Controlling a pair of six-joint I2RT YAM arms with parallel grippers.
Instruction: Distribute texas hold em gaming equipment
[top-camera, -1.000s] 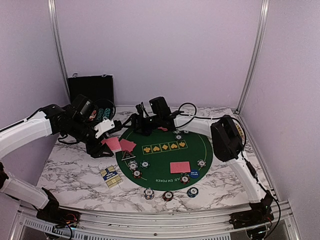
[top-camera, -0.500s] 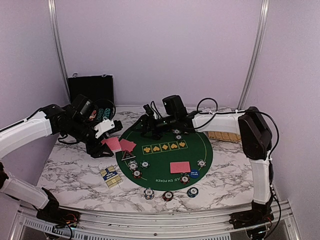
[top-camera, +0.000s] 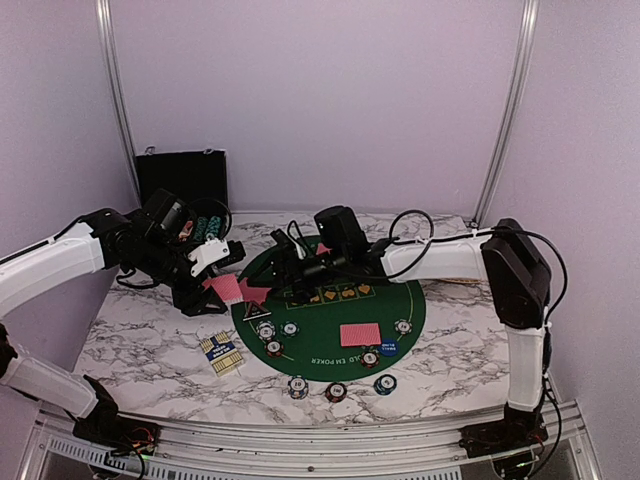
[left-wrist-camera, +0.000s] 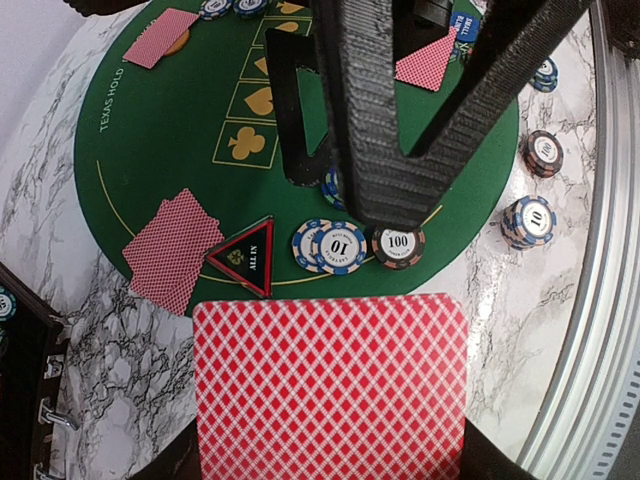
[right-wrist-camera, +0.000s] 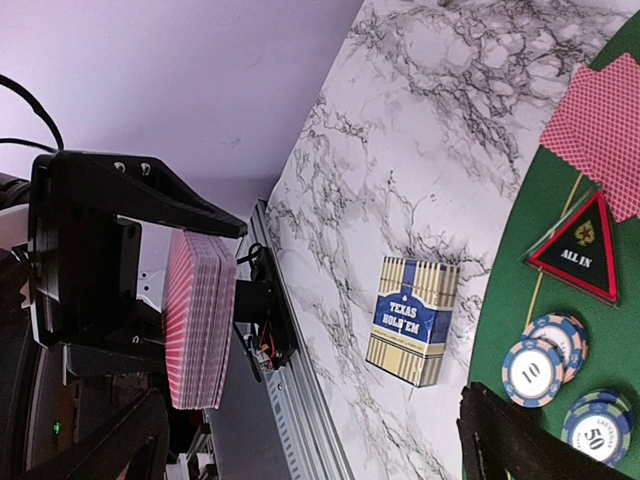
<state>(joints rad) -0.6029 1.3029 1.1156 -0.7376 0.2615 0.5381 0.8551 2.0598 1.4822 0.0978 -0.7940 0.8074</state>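
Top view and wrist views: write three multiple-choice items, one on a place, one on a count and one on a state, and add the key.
1. Where does the card box lie?
A. on the marble table beside the green mat
B. on the mat
C. under the mat

2. How many chip piles stand on the marble in front of the mat's near edge?
A. one
B. five
C. three

3. The left tool is:
A. open and empty
B. shut on a deck of red-backed cards
C. shut on a chip

Key:
1 A, since the box rests on bare marble left of the mat.
2 C, since three piles stand in a row there.
3 B, since the right wrist view shows the deck clamped in it.
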